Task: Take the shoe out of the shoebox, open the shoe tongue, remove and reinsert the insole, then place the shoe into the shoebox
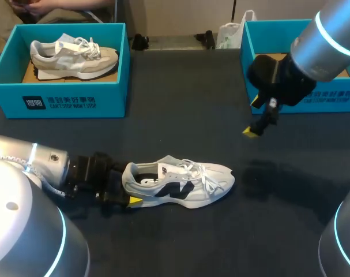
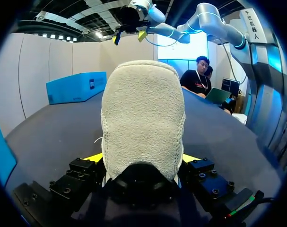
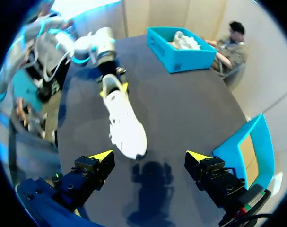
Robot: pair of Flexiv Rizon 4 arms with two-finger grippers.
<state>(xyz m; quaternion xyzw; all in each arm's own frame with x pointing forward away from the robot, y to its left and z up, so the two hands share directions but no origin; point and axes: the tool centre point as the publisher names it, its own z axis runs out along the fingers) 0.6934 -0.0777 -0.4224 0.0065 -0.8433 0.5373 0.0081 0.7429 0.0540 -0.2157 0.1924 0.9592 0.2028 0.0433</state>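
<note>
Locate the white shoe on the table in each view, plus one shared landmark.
Head view: white shoe on the table, lower middle, heel leftward.
Left wrist view: its heel, close up, clamped in the left gripper.
Right wrist view: ahead of the open right gripper, toe toward it.
Landmark: left gripper, shut on the heel in all three.

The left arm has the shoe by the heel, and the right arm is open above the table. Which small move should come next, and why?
Probably lower the right gripper toward the tongue of the shoe. The shoe lies on the table, the left gripper is shut on its heel, and the right fingers are open and empty.
</note>
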